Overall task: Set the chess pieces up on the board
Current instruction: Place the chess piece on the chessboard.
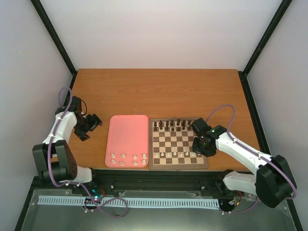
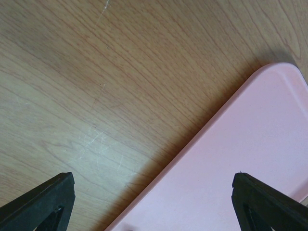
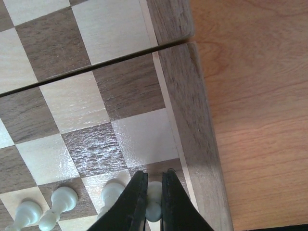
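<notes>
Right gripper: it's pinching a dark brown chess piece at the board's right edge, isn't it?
Not quite. The chess piece pinched in the right gripper is white, not dark brown, as the right wrist view shows. It is at the right edge of the board, as you say.

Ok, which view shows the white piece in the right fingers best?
Right wrist: the white piece sits pinched between the right fingers, close up, at the board edge. Top external hides it under the right arm. Left wrist shows only the pink tray and table.
</notes>
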Robot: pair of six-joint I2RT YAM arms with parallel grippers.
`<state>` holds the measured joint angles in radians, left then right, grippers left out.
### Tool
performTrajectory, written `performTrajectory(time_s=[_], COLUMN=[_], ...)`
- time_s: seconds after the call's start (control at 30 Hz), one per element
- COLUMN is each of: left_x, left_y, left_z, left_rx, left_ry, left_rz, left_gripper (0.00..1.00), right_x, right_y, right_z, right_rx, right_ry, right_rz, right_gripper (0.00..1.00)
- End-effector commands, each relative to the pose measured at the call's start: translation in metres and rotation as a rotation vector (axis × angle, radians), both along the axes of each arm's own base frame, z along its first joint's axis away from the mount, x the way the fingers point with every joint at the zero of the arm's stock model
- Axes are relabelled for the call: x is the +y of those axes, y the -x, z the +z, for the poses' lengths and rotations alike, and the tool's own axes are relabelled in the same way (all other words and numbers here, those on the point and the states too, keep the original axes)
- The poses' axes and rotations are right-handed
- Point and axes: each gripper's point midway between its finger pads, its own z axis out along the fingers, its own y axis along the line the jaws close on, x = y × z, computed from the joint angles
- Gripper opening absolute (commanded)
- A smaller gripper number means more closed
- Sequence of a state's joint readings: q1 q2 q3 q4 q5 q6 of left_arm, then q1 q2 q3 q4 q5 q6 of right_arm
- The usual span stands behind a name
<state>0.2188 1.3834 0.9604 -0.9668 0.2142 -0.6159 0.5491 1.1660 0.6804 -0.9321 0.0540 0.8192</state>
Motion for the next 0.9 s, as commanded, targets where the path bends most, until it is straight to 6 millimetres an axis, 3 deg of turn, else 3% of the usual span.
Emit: performTrajectory(time_s=[0.0, 0.43, 0.87], left_x=[0.001, 0.001, 0.001], left_y=[-0.004, -0.004, -0.003], left_z=[0.011, 0.009, 0.01], left_rx=[-0.028, -0.026, -0.027], left_ry=[0.0, 0.002, -0.002], left_rz=[0.009, 0.009, 0.008], left_gripper=[1.0, 1.0, 1.0], right_x=[-0.001, -0.009, -0.007], right_y=[-0.005, 0.005, 0.002], right_z=[-0.005, -0.014, -0.012], right_rx=[-0.008, 0.018, 0.018], right_ry=[0.001, 0.005, 0.005], right_rz=[-0.015, -0.03, -0.021], right_gripper=[0.03, 0.04, 0.23])
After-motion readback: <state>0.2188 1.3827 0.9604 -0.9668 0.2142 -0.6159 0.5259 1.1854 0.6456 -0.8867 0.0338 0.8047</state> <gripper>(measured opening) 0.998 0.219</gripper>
